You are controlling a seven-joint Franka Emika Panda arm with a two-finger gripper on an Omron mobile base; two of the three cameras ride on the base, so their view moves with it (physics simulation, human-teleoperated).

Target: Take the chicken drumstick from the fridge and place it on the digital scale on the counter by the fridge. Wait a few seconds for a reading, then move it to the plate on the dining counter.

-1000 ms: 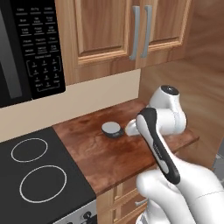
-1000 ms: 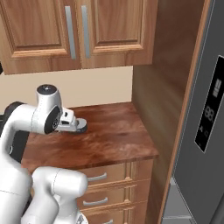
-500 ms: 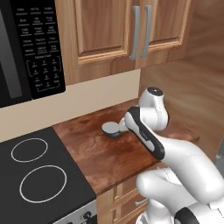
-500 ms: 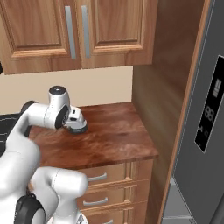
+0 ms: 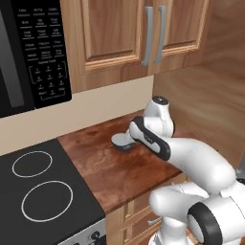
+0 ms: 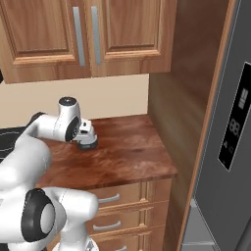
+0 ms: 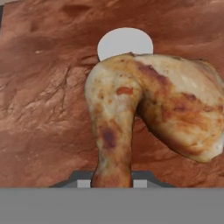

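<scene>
Wood worktop [image 6: 127, 157]: reddish-brown, narrow, over light drawers [image 6: 115, 198]; runs between black cooktop [image 5: 38, 191] and fridge side panel.
Drumstick [image 7: 148, 113]: golden-brown, lumpy, held in the end effector; in hand view the bone end points to 6 o'clock between the finger tips, meaty end bulges toward 3 o'clock.
End effector [image 7: 111, 183]: closed narrow on the drumstick's thin end; finger tips [image 7: 83, 180] barely show at bottom of hand view, either side of the bone.
Scale [image 7: 125, 43]: pale grey round disc on the worktop; in hand view at 12 o'clock, partly covered by the drumstick's top edge. In left base view the scale [image 5: 123, 141] sits just at 9 o'clock of the wrist; in right base view the scale [image 6: 89, 144] peeks out at 4 o'clock of the wrist, dark base visible.
Drumstick vs scale: overlapping in hand view; contact can't be told.
Arm [image 5: 191, 158]: white, bent low over the worktop, hand hidden behind the wrist in left base view, visible beside it in right base view.
Fridge [image 6: 230, 147]: grey, 3 o'clock side of right base view, dark display panel on door.
Cabinets [image 6: 88, 34]: wood, upper, grey bar handles, above the worktop.
Microwave [image 5: 33, 52]: black, keypad showing, at 10 o'clock of left base view above the cooktop.
</scene>
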